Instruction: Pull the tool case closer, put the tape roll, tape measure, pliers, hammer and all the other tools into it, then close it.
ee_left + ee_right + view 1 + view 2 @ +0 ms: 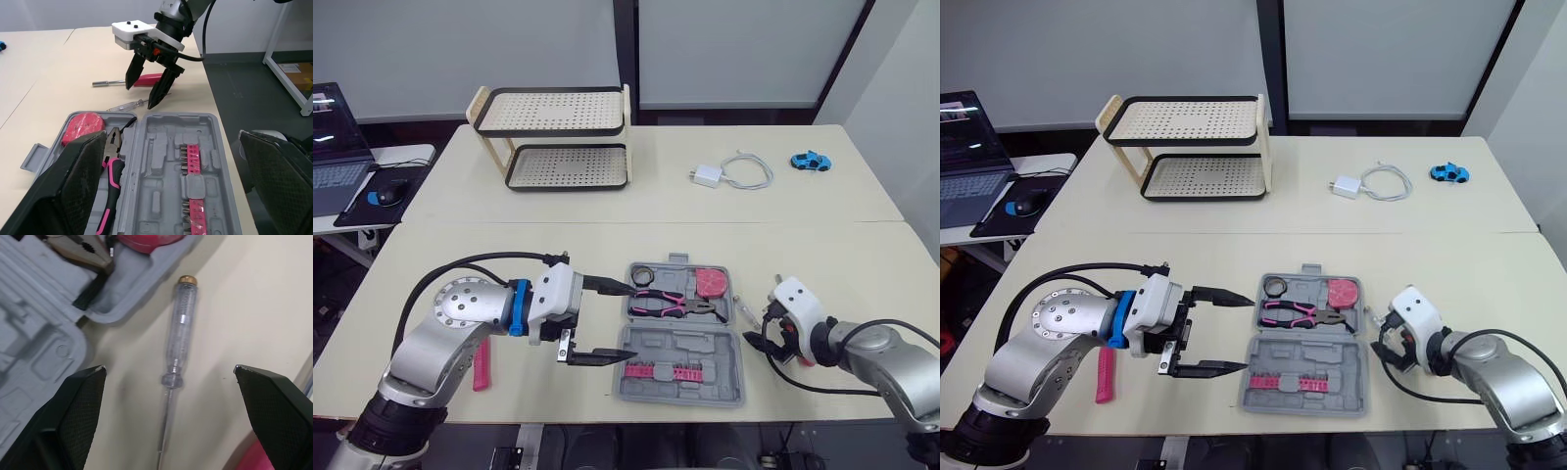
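Pincer on the left (632, 320) is spread wide and empty, one black finger above the other, both tips level and pointing at the left edge of the tool case (705, 348). That forearm reaches in low over the counter (509, 245) from the robot's left.

The case is grey moulded plastic, lying open and flat near the counter's front edge. In its far half sit a black tape roll (640, 274), pink-handled pliers (675, 305) and a round red tape measure (710, 283). The near half holds a pink strip of bits (668, 372) among bare recesses.

On the right, the right pincer (168, 367) is also wide apart and grips nothing. It tilts down at the counter just beside the case's right edge, its arm bent in from the right. A clear-handled screwdriver (181, 328) lies on the counter in line with the gap between its fingers. A red-handled tool (146, 80) lies just beyond that pincer. Another pink-handled tool (481, 367) lies by the left arm.
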Motion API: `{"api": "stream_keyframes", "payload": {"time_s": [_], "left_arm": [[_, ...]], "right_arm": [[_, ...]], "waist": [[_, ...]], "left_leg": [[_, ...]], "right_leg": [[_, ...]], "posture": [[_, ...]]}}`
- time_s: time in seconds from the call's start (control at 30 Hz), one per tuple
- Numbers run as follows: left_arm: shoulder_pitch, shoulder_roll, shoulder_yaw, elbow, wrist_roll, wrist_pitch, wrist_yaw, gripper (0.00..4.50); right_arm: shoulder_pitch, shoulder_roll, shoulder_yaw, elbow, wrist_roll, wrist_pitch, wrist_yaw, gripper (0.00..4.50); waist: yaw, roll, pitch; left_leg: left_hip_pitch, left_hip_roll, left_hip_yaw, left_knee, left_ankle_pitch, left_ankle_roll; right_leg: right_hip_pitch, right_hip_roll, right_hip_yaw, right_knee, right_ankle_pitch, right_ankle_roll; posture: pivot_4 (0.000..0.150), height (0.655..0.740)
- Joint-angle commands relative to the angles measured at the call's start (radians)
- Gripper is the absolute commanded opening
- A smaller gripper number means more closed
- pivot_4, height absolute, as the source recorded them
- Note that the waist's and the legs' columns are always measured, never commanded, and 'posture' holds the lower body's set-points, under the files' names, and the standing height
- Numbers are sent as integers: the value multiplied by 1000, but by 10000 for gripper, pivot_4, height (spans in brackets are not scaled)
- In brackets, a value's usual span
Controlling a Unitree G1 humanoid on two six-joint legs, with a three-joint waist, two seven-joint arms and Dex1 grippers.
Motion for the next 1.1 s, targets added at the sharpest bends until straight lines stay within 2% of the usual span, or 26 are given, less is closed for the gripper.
{"api": "stream_keyframes", "payload": {"time_s": [0.03, 0.1, 0.2, 0.3, 0.53, 0.57, 0.73, 0.93, 1.03, 1.1], "left_arm": [[0, 9, 10, -22, -17, -5, -8, 45000], [0, 8, 10, -23, -16, -5, -10, 45000], [0, 8, 9, -22, -14, -5, -11, 45000], [2, 7, 8, -21, -11, -8, -11, 45000], [9, 8, 10, -13, -3, -19, -11, 45000], [10, 8, 12, -10, -2, -21, -12, 45000], [17, 15, 30, 8, 3, -29, -10, 45000], [60, 65, 82, 32, -1, -42, -30, 45000], [96, 104, 115, 52, 3, -57, -55, 45000], [127, 142, 133, 76, 18, -73, -86, 45000]], "right_arm": [[-5, 15, 14, 18, -31, -42, -5, 44726], [-4, 21, 20, 29, -41, -45, -6, 44726], [-5, 29, 31, 39, -57, -56, -3, 38487], [-8, 36, 46, 49, -72, -54, -10, 29157], [-9, 53, 38, 46, -92, -28, -25, 3538], [-14, 62, 30, 41, -86, -16, -30, 1512], [-29, 98, -46, -7, -48, 66, -48, 1529], [-51, 108, -148, -160, 27, 213, -42, 1529], [-83, 64, -173, -249, 74, 286, -9, 1530], [-114, -35, -137, -320, 113, 291, 66, 1530]], "waist": [[0, 0, 0], [0, 0, 0], [0, 0, 0], [0, 0, 0], [0, 0, 0], [0, 0, 0], [0, 0, 0], [-1, 0, 0], [-2, 1, 0], [-1, 2, 0]], "left_leg": [[0, 0, 0, 0, 0, 0], [0, 0, 0, 0, 0, 0], [0, 0, 0, 0, 0, 0], [0, 0, 0, 0, 0, 0], [0, 0, 0, 0, 0, 0], [0, 0, 0, 0, 0, 0], [0, 0, 0, 0, 0, 0], [0, 0, 0, 0, 0, 0], [0, 0, 0, -1, 0, 0], [0, 1, 0, 0, 0, 0]], "right_leg": [[0, 0, 0, 0, 0, 0], [0, 0, 0, 0, 0, 0], [0, 0, 0, 0, 0, 0], [0, 0, 0, 0, 0, 0], [0, 0, 0, 0, 0, 0], [0, 0, 0, 0, 0, 0], [0, 0, 0, 0, 0, 0], [-1, 0, 0, 0, 0, 0], [-1, 0, 1, 0, 0, 0], [-1, 0, 1, 0, 0, 0]], "posture": [[1500, 7400], [1500, 7400], [1500, 7400], [1500, 7400], [1500, 7400], [1500, 7400], [1500, 7400], [1500, 7400], [1500, 7400], [1500, 7400]]}}
